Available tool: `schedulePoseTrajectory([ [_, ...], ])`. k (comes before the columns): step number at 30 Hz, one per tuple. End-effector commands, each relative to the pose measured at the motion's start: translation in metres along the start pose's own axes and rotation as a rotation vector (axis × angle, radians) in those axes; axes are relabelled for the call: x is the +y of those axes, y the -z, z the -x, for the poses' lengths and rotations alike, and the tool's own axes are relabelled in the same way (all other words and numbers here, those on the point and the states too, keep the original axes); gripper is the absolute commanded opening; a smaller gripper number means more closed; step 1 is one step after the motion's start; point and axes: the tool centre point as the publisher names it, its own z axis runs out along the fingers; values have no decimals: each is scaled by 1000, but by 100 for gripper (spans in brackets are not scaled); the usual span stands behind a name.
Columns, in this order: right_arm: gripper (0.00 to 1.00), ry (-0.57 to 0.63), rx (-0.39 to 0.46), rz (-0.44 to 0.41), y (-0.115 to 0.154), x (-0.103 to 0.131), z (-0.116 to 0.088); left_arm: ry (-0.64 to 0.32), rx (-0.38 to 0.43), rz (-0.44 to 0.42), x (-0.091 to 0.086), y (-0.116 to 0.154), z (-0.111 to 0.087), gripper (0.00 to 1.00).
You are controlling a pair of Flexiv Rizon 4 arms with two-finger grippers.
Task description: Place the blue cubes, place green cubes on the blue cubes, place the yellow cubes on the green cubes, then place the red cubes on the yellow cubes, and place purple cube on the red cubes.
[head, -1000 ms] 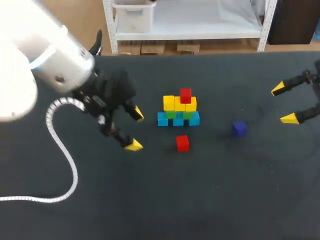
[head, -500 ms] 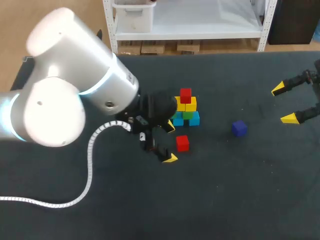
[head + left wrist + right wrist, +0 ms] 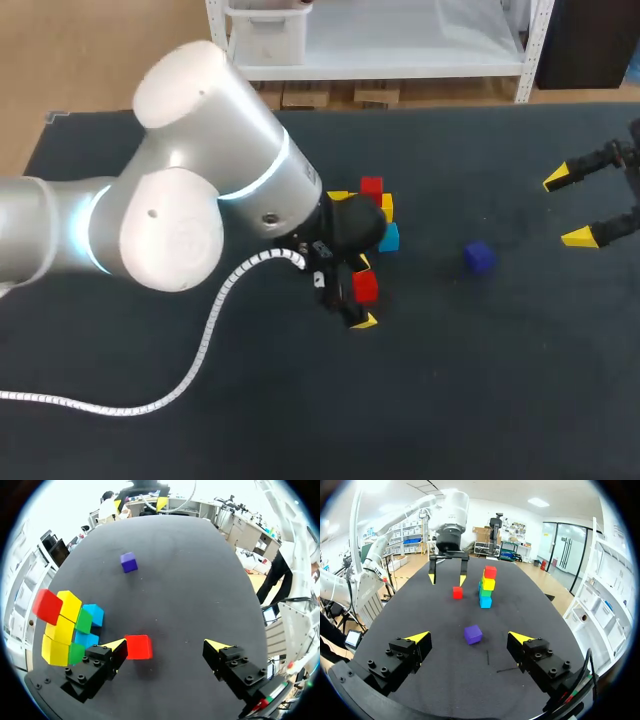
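Hovering left gripper (image 3: 365,291): it hangs low over the table (image 3: 300,420), just in front of the pile, and its two fingers stand wide apart.
Loose red cube (image 3: 365,286): it lies on the table between the fingers of the left gripper (image 3: 166,645). In the left wrist view the loose red cube (image 3: 138,646) is right next to one yellow tip, and the other tip is well apart from it. I cannot tell if the near tip touches it.
Pile (image 3: 67,630): it stands on the table beside the left gripper. Blue cubes (image 3: 93,614) are at the base, green cubes (image 3: 83,621) on them, yellow cubes (image 3: 60,629) on the green ones, and the top red cube (image 3: 47,606) on the yellow layer.
Pile in the head view: the left arm (image 3: 210,190) covers most of it. Only the top red cube (image 3: 372,186), a yellow one and a blue one at its right side, and a bit of the yellow layer left of the red cube show.
Purple cube (image 3: 479,256): it lies alone on the table, between the pile and the right gripper, apart from both.
Right gripper (image 3: 568,208): it is at the right edge of the table, fingers spread, nothing between them. In the right wrist view the purple cube (image 3: 473,634) is ahead of the right gripper (image 3: 469,637), and the loose red cube (image 3: 457,592), the left gripper (image 3: 447,579) and the pile (image 3: 486,587) are farther on.
Coiled cable (image 3: 150,405): white, it runs from the left wrist across the near left part of the table.
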Motion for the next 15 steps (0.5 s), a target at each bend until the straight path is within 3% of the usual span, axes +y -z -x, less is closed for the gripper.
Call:
schedulePoseTrajectory([
  [1, 100, 0, -1, 0, -1, 0, 0, 12, 11, 12, 4, -5, 1, 100],
  [15, 100, 0, -1, 0, -1, 0, 0, 45, 51, 33, 13, -6, -11, 100],
])
